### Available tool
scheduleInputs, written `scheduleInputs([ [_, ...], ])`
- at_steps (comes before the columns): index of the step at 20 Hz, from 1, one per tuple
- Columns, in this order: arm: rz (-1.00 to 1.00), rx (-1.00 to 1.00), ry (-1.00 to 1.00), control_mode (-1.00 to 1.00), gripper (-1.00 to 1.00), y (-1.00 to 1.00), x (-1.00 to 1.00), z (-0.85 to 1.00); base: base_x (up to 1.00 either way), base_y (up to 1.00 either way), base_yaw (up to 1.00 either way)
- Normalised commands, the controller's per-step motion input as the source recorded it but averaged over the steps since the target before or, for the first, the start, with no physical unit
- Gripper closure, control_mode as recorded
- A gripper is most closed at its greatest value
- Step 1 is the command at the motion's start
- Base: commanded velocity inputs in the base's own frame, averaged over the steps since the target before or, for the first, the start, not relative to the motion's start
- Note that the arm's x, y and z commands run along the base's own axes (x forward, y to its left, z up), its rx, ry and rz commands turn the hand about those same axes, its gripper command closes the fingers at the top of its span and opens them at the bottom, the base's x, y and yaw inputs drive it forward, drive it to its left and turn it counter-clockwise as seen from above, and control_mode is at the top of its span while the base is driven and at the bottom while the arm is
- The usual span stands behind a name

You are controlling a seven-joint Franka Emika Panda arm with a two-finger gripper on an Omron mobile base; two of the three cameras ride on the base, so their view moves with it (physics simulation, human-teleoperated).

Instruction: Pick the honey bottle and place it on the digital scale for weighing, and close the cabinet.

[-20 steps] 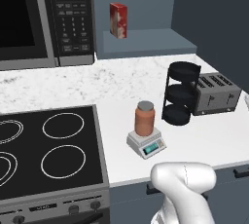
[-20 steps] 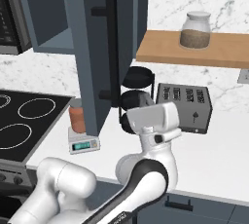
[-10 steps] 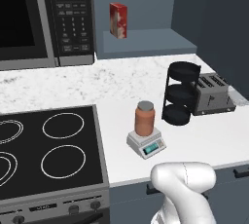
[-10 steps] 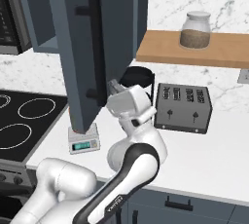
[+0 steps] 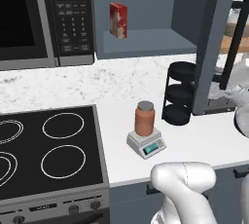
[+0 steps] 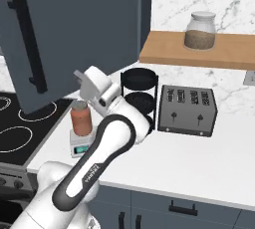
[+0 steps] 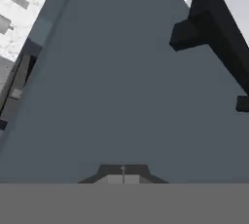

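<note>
We see the honey bottle [image 5: 145,118] standing upright on the digital scale [image 5: 146,143], on the table [image 5: 204,138] right of the stove [image 5: 46,155]. The cabinet [image 6: 74,29] door is partly open. The tool [image 6: 84,81] sits against the door face; we cannot tell whether its fingers are open or closed.

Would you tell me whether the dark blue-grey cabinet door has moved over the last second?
Yes. In the right base view the dark blue-grey cabinet door has swung leftward, toward closing; it now covers the space left of the fixed wooden shelf.
</note>
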Motion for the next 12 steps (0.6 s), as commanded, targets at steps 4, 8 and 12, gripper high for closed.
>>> scheduleInputs([
  [4,-0.23,-0.28,0.32,-1.00,1.00,0.85,0.99,0.04,0.00,0.00,0.00],
  [8,-0.26,-0.24,0.54,-1.00,1.00,0.51,1.00,0.00,0.00,0.00,0.00],
  [12,-0.23,-0.19,0.52,-1.00,1.00,0.19,1.00,0.00,0.00,0.00,0.00],
])
